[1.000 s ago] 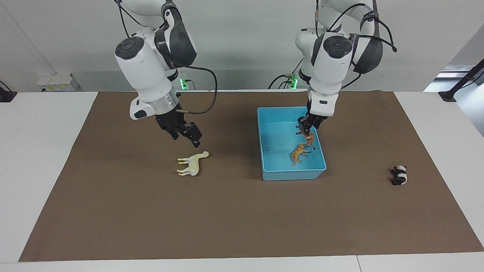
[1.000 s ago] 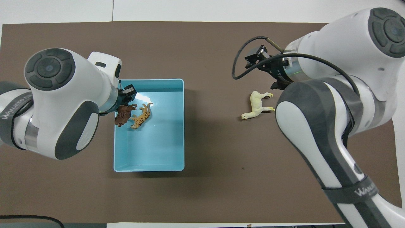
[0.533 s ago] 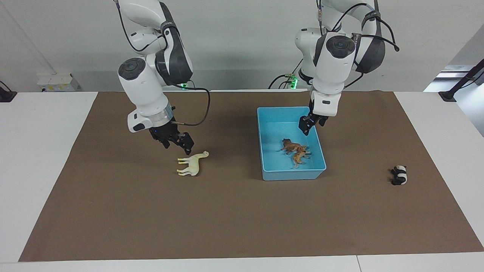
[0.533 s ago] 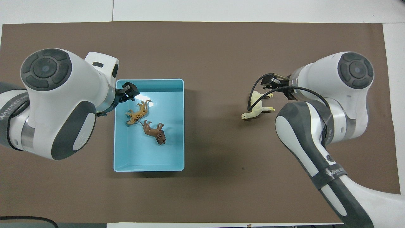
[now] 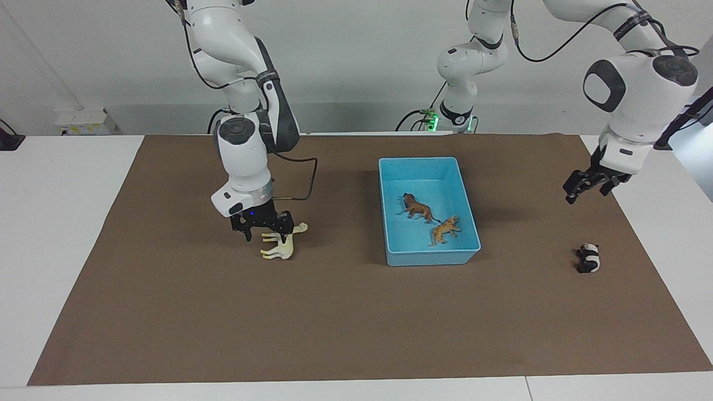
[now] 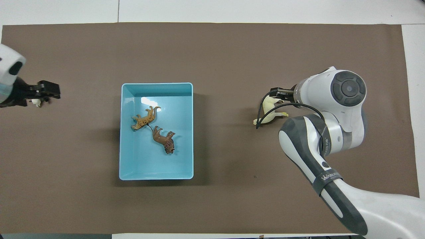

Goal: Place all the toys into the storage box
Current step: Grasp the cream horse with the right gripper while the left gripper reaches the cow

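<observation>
The light blue storage box [image 5: 431, 257] [image 6: 156, 84] sits mid-mat. Inside it lie the orange striped tiger [image 5: 444, 229] [image 6: 144, 120] and the brown lion [image 5: 416, 207] [image 6: 164, 141]. The cream-white long-necked animal [image 5: 283, 245] [image 6: 269, 111] lies on its side toward the right arm's end. My right gripper [image 5: 267, 228] is open and low, its fingers still above the animal's body. The black-and-white panda [image 5: 587, 258] lies toward the left arm's end. My left gripper [image 5: 586, 191] [image 6: 46, 94] hangs open and empty in the air over it, hiding most of it from overhead.
A brown mat [image 5: 345, 323] covers the white table [image 5: 61, 223], with bare white strips at both ends. A black cable [image 5: 303, 186] loops off the right wrist. A small white device [image 5: 83, 121] stands at the wall by the right arm's end.
The left gripper opened and let the lion drop into the box beside the tiger, then swung out to over the panda. The right gripper came down toward the cream animal.
</observation>
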